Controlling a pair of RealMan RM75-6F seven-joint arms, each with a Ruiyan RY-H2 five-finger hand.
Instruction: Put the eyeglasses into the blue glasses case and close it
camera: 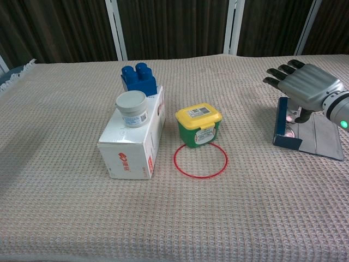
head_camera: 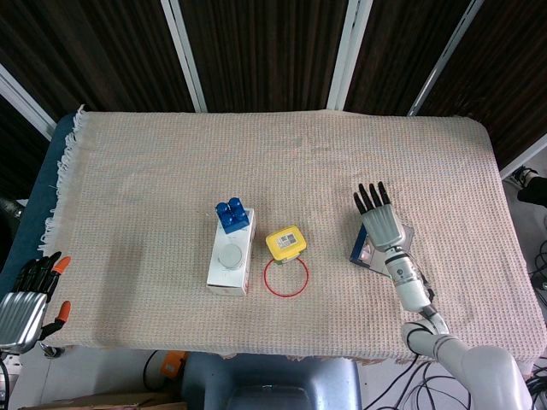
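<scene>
White box [camera: 133,138], jar [camera: 132,108], blue block [camera: 139,79], yellow-lidded tub [camera: 198,125], red ring [camera: 200,160]

Beneath the silver-grey robot right hand with black fingertips [camera: 304,86] lies the open glasses case [camera: 284,125], blue outside and grey inside, on a beige waffle-weave tablecloth [head_camera: 154,179]. Well apart on the hand's left side stand a green tub with a yellow lid [camera: 198,125], a thin red ring [camera: 200,160], a white cardboard box with red print [camera: 133,144], a blue toy brick [camera: 138,78] and a pale grey round jar [camera: 131,108]. Far on that side, the other silver hand [head_camera: 24,299] shows black fingers tipped orange.
</scene>
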